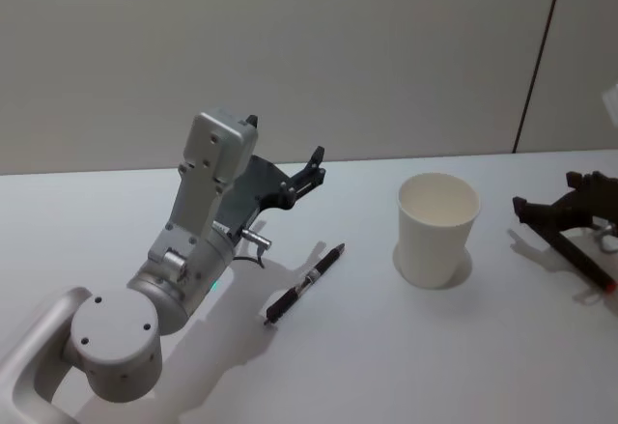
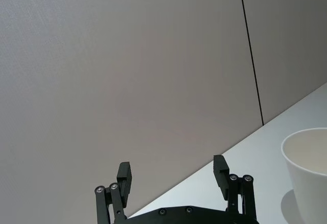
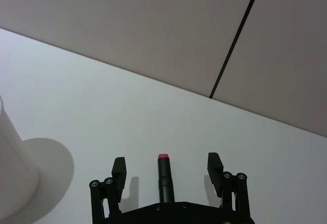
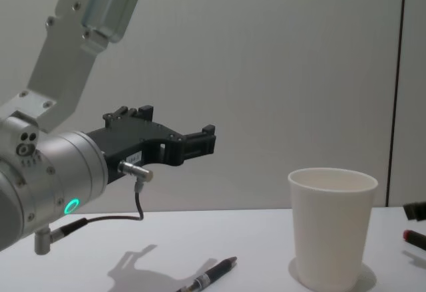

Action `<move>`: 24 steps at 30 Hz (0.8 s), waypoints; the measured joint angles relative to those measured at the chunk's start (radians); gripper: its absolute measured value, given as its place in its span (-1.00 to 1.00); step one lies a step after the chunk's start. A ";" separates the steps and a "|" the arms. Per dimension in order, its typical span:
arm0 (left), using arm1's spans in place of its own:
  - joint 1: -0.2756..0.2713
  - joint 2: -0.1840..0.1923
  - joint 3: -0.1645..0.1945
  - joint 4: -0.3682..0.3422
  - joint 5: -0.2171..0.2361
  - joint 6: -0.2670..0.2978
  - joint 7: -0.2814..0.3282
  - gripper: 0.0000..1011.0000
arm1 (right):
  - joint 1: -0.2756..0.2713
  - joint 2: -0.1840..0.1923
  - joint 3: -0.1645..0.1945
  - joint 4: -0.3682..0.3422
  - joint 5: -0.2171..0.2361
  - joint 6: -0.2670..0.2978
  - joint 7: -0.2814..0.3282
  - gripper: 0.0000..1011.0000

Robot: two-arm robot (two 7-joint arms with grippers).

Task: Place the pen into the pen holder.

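Observation:
The pen (image 1: 304, 284), black with a silver band, lies flat on the white table (image 1: 386, 366), left of the pen holder. It also shows low in the chest view as the pen (image 4: 212, 277). The pen holder (image 1: 437, 228) is a plain white paper cup standing upright, also seen as the pen holder (image 4: 331, 224) and at one edge as the pen holder (image 2: 307, 173). My left gripper (image 1: 316, 166) hangs open above the table behind the pen, holding nothing (image 2: 173, 170). My right gripper (image 1: 548, 204) is open, low over the table right of the cup (image 3: 166, 162).
A second dark pen with a red end (image 3: 163, 169) lies on the table between the right gripper's spread fingers, touching neither; its red tip (image 1: 609, 289) is near the right edge. A plain wall with a dark vertical seam (image 1: 536, 67) stands behind the table.

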 joint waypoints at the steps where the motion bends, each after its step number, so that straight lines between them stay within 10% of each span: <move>1: 0.000 0.000 0.000 0.000 0.000 0.000 0.000 0.98 | -0.001 -0.002 -0.002 0.004 -0.002 -0.003 -0.002 0.98; 24: 0.000 0.000 0.000 0.000 0.000 0.000 0.000 0.98 | 0.014 -0.046 -0.032 0.140 0.009 -0.083 -0.029 0.98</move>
